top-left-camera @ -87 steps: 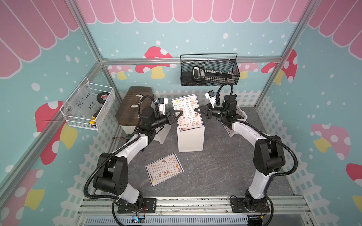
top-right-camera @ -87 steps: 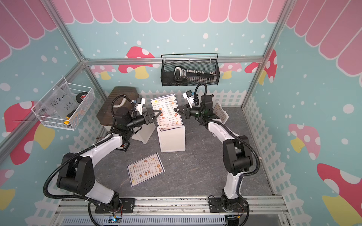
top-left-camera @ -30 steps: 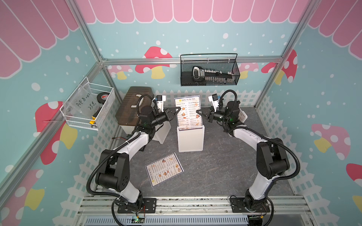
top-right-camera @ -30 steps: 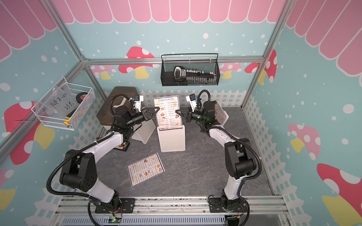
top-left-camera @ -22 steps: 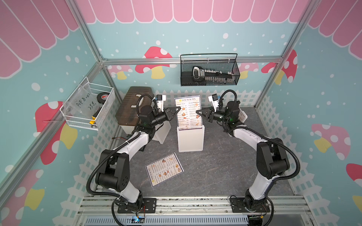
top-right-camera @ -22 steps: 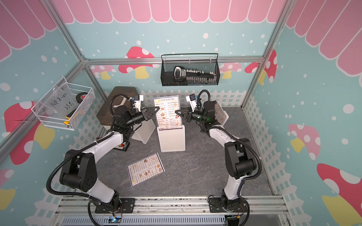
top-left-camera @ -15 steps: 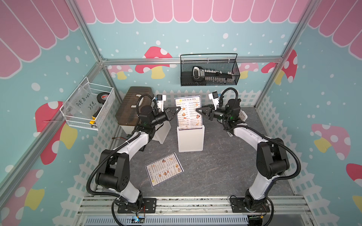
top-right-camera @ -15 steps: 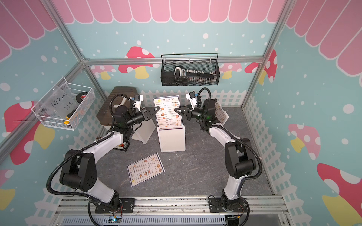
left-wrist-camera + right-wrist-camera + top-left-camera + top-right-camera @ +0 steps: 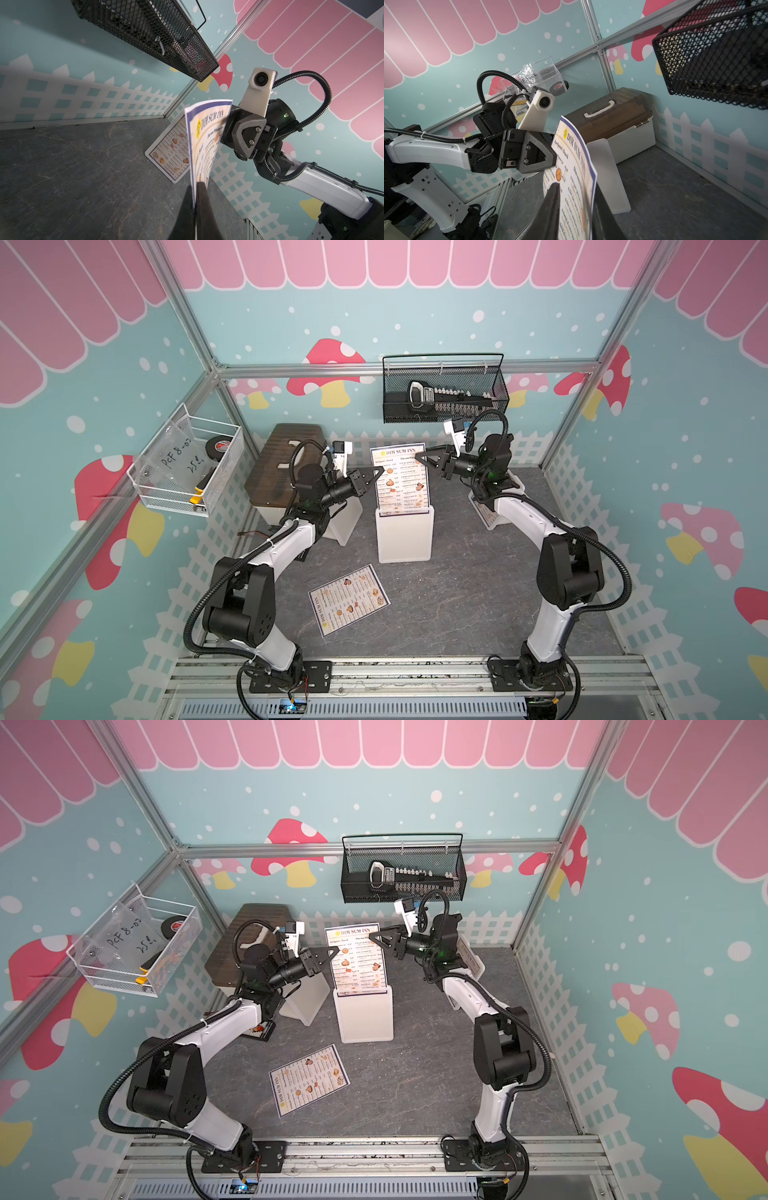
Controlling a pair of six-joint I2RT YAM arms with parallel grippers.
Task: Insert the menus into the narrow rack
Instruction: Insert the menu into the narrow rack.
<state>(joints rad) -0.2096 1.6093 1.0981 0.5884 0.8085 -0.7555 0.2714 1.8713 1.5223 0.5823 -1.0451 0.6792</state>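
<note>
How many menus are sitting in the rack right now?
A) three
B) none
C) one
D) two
C: only the upright menu has its lower edge in the white rack. The second menu lies flat on the table in front of it, and the third menu is on a separate stand at the right.

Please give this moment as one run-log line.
left gripper: shut on menu | right gripper: open around menu edge | menu: standing in rack
</note>
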